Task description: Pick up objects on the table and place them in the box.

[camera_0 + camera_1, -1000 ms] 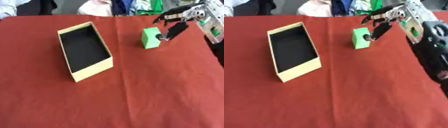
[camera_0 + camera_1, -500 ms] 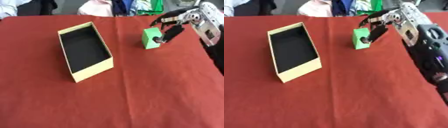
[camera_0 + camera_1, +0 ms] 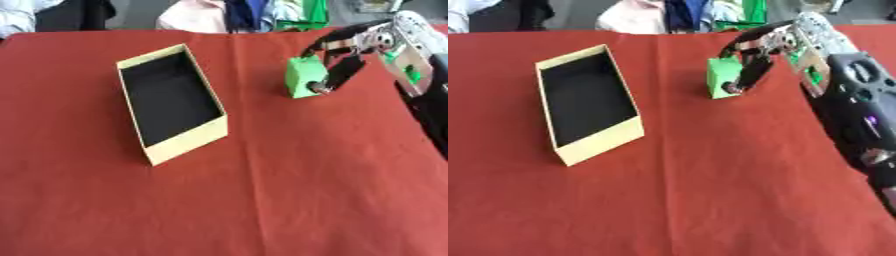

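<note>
right robot hand point(image 3: 346, 55) has its open fingers round the green block point(image 3: 304, 77), which sits on the tabletop point(image 3: 289, 175) right of the box point(image 3: 171, 102). grasp step; next it needs gripping, lifting, carrying left over the box.

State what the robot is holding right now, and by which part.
The right hand isn't holding the green block yet; its open fingers are round it, at its right side and top. The block seems to sit on the red cloth, not lifted.

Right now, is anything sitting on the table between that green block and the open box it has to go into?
Nothing visible does. Only bare red tablecloth lies between the green block, at the right hand, and the open yellow cardboard box.
</note>
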You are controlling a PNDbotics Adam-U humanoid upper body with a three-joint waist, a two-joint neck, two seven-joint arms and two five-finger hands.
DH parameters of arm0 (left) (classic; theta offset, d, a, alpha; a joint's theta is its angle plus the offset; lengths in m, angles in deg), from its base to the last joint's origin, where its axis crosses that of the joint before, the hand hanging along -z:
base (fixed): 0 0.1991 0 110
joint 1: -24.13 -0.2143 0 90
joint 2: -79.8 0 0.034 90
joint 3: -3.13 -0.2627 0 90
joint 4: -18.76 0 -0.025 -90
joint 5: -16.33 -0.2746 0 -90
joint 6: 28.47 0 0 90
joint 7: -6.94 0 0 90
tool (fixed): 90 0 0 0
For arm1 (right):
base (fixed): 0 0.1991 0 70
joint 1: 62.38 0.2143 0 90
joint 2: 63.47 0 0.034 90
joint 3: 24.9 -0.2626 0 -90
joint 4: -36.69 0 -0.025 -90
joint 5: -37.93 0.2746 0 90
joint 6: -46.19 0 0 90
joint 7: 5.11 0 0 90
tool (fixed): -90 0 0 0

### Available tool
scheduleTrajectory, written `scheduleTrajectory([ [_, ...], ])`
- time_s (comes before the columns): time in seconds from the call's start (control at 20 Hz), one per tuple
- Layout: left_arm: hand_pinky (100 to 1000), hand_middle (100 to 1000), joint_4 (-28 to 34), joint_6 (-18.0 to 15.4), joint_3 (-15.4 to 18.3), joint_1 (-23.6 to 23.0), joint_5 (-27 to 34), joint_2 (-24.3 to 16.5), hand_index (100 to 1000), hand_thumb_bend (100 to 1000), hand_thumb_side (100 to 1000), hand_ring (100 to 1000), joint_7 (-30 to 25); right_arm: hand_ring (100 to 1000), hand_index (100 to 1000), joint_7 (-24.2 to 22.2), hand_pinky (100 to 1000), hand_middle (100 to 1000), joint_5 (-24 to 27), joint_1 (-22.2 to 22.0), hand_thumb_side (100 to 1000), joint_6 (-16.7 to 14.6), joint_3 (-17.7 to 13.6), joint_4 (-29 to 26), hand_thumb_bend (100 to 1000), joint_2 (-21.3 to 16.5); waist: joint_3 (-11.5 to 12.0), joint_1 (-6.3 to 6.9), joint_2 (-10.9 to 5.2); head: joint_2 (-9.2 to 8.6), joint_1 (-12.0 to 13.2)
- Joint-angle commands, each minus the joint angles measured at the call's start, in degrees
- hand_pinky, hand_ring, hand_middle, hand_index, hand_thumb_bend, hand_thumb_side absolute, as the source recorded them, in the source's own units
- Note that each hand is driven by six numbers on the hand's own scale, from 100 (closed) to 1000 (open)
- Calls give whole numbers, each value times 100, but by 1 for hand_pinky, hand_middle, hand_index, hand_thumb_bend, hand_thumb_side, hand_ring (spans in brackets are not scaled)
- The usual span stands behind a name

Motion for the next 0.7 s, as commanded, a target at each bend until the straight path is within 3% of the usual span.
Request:
scheduleTrajectory([
  [0.05, 576, 611, 111, -1, -3, 46, 6, -56, 744, 100, 396, 582, -21, 807, 1000, -2, 862, 955, -71, 117, 511, -26, -61, 49, 224, -37, 17, 35, 4, -70, -8],
  [0.35, 577, 611, 111, 4, -5, 48, -2, -49, 744, 100, 401, 583, -36, 800, 1000, -2, 856, 947, -47, 131, 522, -46, -63, 7, 214, -25, 17, 39, 25, -69, -2],
  [0.7, 577, 611, 111, 8, -4, 57, -8, -54, 744, 100, 404, 583, -53, 796, 1000, -1, 855, 948, -53, 145, 517, 79, -201, -407, 211, -143, -3, 26, 32, -55, 23],
])
